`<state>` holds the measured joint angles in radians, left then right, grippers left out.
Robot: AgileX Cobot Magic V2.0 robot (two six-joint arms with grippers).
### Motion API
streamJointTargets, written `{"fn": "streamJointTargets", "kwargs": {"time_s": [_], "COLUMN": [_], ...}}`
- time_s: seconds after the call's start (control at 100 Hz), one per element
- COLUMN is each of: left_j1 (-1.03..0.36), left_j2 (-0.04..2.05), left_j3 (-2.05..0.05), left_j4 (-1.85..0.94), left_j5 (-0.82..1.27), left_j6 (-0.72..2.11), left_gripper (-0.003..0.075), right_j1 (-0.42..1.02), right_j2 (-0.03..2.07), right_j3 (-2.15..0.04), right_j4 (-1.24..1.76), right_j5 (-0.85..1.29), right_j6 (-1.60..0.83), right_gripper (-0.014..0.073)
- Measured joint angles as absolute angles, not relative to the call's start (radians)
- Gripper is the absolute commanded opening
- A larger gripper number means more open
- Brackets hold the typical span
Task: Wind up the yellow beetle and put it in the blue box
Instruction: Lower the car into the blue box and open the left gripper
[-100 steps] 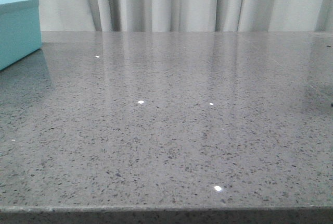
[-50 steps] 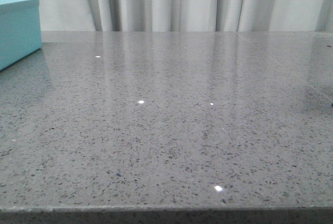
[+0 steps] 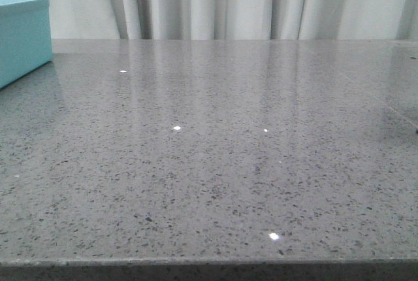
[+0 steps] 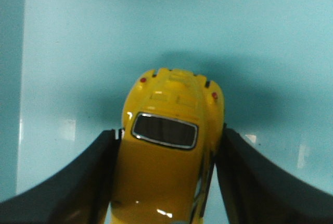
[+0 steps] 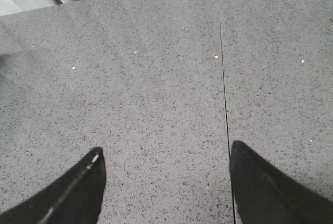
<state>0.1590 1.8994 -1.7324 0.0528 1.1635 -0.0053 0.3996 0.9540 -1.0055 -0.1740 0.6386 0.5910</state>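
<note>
The yellow beetle (image 4: 169, 114) sits between the black fingers of my left gripper (image 4: 169, 130), which is shut on its sides. Its dark window and two small red lights face the camera. Behind the car the left wrist view is filled by a flat turquoise surface of the blue box (image 4: 78, 36), with the car's shadow on it. In the front view only a corner of the blue box (image 3: 23, 36) shows at the far left, and neither arm shows. My right gripper (image 5: 166, 147) is open over bare tabletop, with nothing between its fingers.
The grey speckled stone table (image 3: 209, 163) has its front edge at the bottom of the front view. A thin dark seam (image 5: 223, 78) in the table runs past the right gripper. Pale curtains (image 3: 228, 0) hang behind the table.
A dark shadow at the table's right edge in the front view is still there. The box corner has not moved.
</note>
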Motion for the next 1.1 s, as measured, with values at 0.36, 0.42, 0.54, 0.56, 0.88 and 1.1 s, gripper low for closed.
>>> {"fn": "streamJointTargets", "kwargs": {"time_s": [0.36, 0.42, 0.54, 0.56, 0.88, 1.1], "left_j1": [0.159, 0.159, 0.159, 0.159, 0.159, 0.159], "left_j2": [1.91, 1.91, 1.91, 1.91, 1.91, 1.91], "left_j3": [-1.732, -1.732, -1.732, -1.732, -1.732, -1.732], "left_j4": [0.047, 0.047, 0.047, 0.047, 0.047, 0.047], "left_j5": [1.163, 1.163, 1.163, 1.163, 1.164, 1.164], "left_j6": [-0.005, -0.005, -0.005, -0.005, -0.005, -0.005], "left_gripper": [0.0148, 0.0154, 0.0232, 0.0252, 0.0351, 0.0398], "right_j1": [0.4, 0.4, 0.4, 0.4, 0.4, 0.4], "right_j2": [0.954, 0.954, 0.954, 0.954, 0.954, 0.954], "right_j3": [-1.006, -1.006, -1.006, -1.006, -1.006, -1.006], "right_j4": [-0.174, -0.174, -0.174, -0.174, -0.174, -0.168], "right_j5": [0.639, 0.639, 0.639, 0.639, 0.639, 0.639], "right_j6": [0.591, 0.591, 0.591, 0.591, 0.591, 0.591], "right_gripper": [0.0508, 0.0508, 0.0508, 0.0508, 0.0508, 0.0508]}}
